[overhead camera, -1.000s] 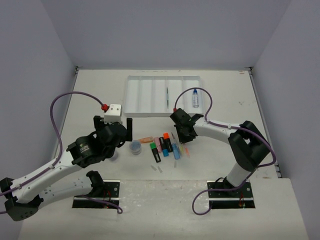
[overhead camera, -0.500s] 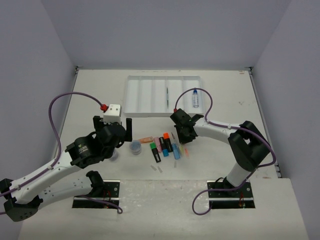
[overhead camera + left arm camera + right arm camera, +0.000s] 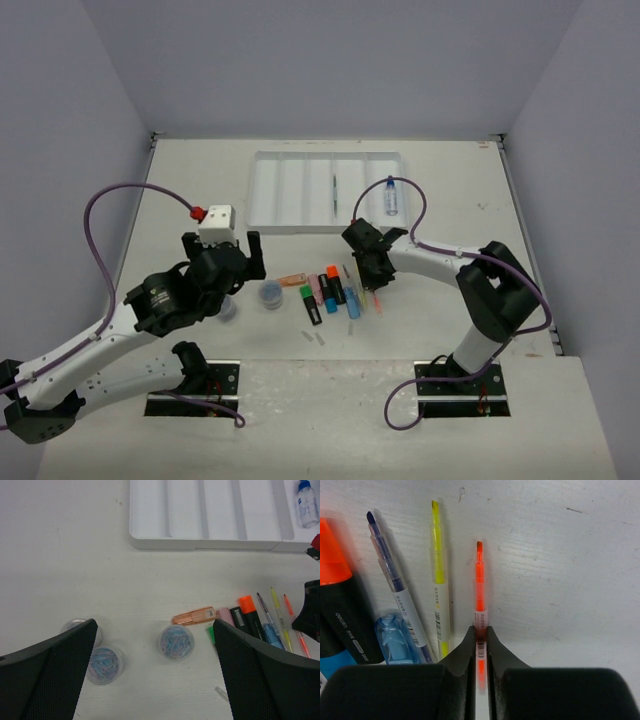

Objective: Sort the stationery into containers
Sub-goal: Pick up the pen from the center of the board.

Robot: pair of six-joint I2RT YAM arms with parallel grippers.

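Barely started tbh. Only got a thin pen and the blue-capped bottle in the tray, well ahead of the right pincer. Clenched on the orange pen there, down on the worktop. Left pincer released above three tubs; highlighters just beside the right pincer, all unsorted.

Bright even light, faint soft shadows, near fingers blurred, orange pen glowing

From high behind the arms, the top camera looks down on the white tray. The left wrist camera, lower, faces the same tray. The right wrist camera is very close over a thin orange pen, on the near side of the tray.
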